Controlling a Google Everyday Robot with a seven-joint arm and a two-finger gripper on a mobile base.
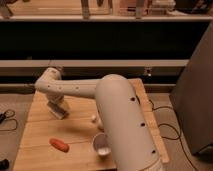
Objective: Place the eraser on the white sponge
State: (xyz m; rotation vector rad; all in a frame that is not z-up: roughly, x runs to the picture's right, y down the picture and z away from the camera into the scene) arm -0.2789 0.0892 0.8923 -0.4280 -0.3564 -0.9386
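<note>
My arm reaches from the lower right across the wooden table (120, 102) to its left side. The gripper (56, 106) points down over the table's left middle. Right under it lies a small flat pale block, the white sponge (62, 114), and the gripper touches or nearly touches it. I cannot make out an eraser; it may be hidden at the gripper.
An orange-red elongated object (59, 145) lies near the table's front left. A round white cup (101, 144) stands at the front middle beside my arm. A small white item (93, 118) lies near the table's centre. A dark counter runs behind the table.
</note>
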